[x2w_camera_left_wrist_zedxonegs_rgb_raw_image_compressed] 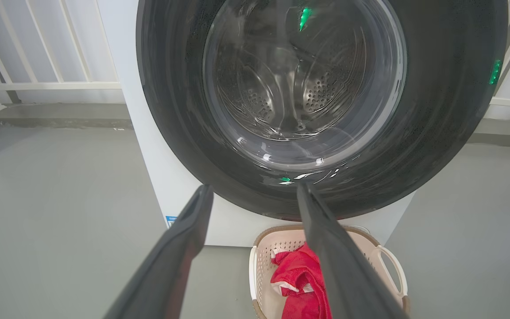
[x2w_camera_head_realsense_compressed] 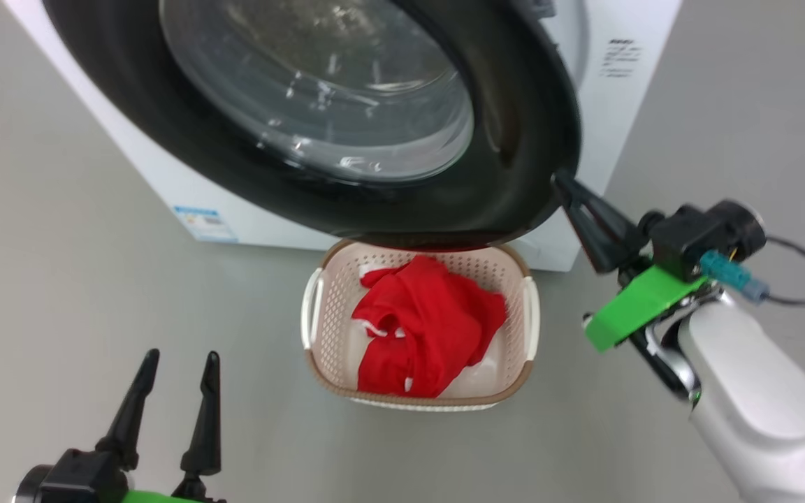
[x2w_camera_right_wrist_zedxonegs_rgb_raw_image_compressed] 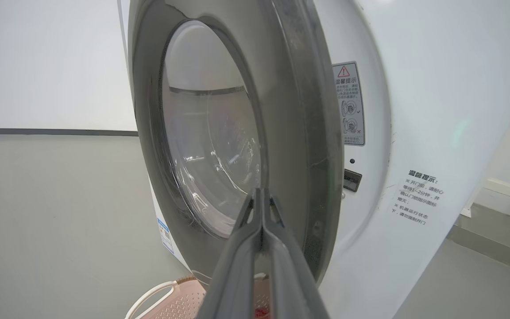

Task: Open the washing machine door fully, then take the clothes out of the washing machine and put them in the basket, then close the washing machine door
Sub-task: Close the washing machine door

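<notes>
Touching the black rim of the washing machine door (x2w_camera_head_realsense_compressed: 514, 140), right claw (x2w_camera_head_realsense_compressed: 562, 183) pressed together, left claw (x2w_camera_head_realsense_compressed: 182, 356) spread apart, red clothes (x2w_camera_head_realsense_compressed: 423, 321) in the basket (x2w_camera_head_realsense_compressed: 329, 328)

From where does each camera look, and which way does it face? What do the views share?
Head view: on the head, facing forward and down at the washing machine door and the clothes in the basket; left gripper open, right gripper shut at the door's rim.
Left wrist view: on the left wrist, facing the door's glass; own spread fingers.
Right wrist view: on the right wrist, seeing the door nearly edge-on; own closed fingers.
Shared: all show door and basket.
</notes>
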Controlling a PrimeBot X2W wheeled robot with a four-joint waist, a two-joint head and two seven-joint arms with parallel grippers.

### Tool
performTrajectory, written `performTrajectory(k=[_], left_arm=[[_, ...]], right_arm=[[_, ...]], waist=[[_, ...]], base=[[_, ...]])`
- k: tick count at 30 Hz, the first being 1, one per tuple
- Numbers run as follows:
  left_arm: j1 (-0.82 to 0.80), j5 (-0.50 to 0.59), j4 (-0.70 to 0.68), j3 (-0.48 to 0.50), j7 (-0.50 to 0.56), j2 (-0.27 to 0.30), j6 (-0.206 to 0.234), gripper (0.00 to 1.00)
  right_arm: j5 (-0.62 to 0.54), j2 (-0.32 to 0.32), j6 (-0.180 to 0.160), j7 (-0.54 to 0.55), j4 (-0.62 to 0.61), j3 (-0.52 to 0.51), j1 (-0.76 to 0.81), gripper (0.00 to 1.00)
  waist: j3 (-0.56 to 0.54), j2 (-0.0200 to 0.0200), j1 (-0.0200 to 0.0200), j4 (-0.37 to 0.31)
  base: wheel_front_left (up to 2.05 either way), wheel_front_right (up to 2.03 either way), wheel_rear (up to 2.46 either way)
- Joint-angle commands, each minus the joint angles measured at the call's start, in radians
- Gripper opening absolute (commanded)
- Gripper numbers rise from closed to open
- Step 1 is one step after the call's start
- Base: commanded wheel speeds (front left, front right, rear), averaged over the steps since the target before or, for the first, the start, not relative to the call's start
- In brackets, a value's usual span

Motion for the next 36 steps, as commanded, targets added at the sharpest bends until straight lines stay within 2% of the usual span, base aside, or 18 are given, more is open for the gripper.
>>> performTrajectory(k=[1, 22, 28, 36], left_arm=[[-0.036, -0.007, -0.027, 0.025, -0.012, 0.01, -0.006, 1.0], [-0.112, -0.019, -0.021, -0.045, -0.012, -0.001, -0.006, 1.0], [-0.128, -0.027, -0.018, -0.063, -0.012, -0.002, -0.006, 1.0], [-0.144, -0.03, -0.009, -0.072, -0.012, 0.005, -0.006, 1.0]], right_arm=[[0.01, -0.006, 0.005, -0.006, -0.011, 0.021, -0.035, 0.0], [0.058, -0.125, 0.005, -0.006, 0.086, 0.0, -0.305, 0.0], [0.049, -0.136, 0.005, -0.006, 0.11, -0.044, -0.367, 0.0], [0.032, -0.118, 0.005, -0.006, 0.126, -0.08, -0.379, 0.0]], waist=[[0.053, 0.0, 0.0, 0.052], [0.175, 0.0, 0.0, 0.15], [0.189, 0.0, 0.0, 0.167], [0.174, 0.0, 0.0, 0.165]], base=[[0.0, 0.0, 0.0], [0.0, 0.0, 0.0], [0.0, 0.0, 0.0], [0.0, 0.0, 0.0]])
